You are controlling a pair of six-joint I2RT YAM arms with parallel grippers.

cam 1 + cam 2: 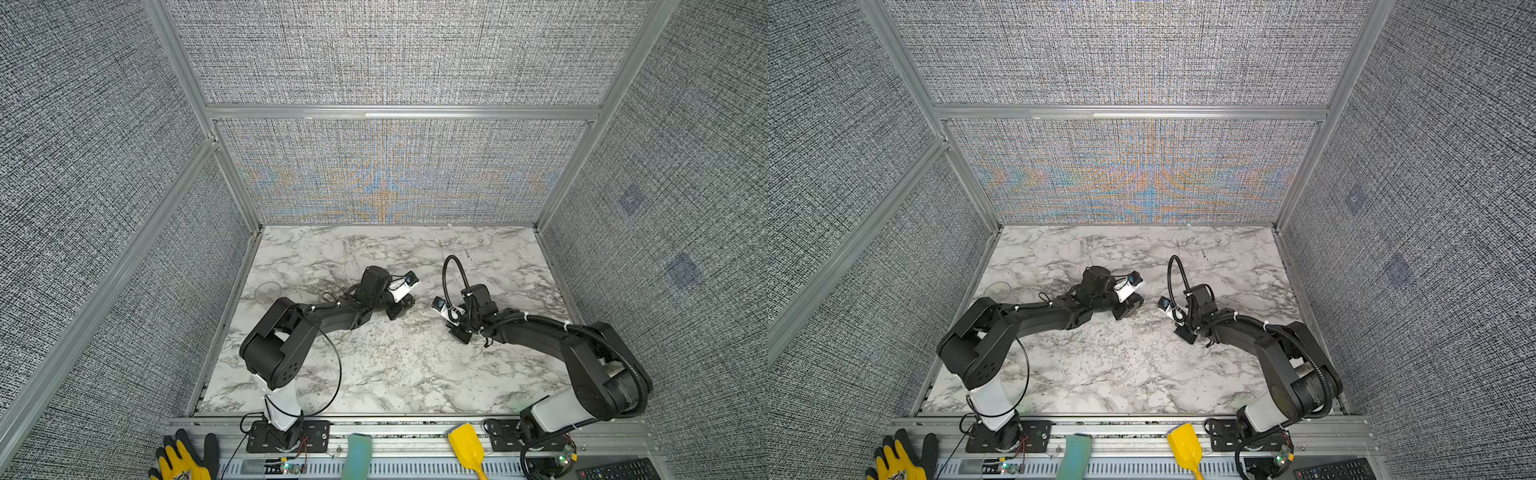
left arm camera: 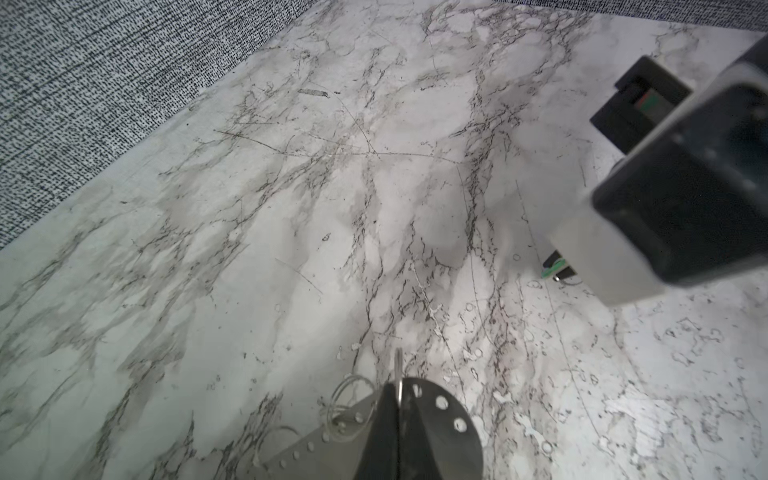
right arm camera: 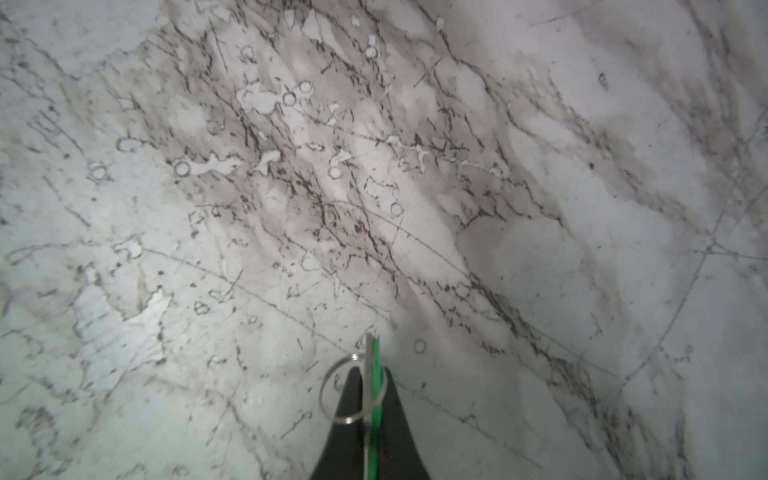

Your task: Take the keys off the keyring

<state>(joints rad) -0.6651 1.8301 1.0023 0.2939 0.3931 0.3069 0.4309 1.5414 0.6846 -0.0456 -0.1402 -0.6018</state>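
Clearly caught the right pincer [image 3: 372, 376] closed tight on the green key [image 3: 376, 365], held edge-on between the fingertips over the marble counter [image 3: 540, 257]. Could not tell whether the key touched the surface. Noted a small metal ring [image 3: 348, 420] threaded through that key, hanging against the right pincer's tips.

Found the left pincer [image 2: 398, 392] likewise clamped shut, pinching a thin metal edge that stuck out just past its tips. Took the flat grey piece spread to either side of those tips, dotted with small holes, for the keyring [image 2: 444, 419]. Could not make out exactly how it sat in the grip. Spotted a thin wire ring [image 2: 337, 390] lying against the keyring, just beside the left pincer's tips.

Placed the green key well ahead of the left pincer, beneath the right arm's wrist camera [image 2: 685, 187] and apart from the keyring. Saw, in both top views, the two pincers low over the middle of the counter, tips turned toward each other with a gap between.
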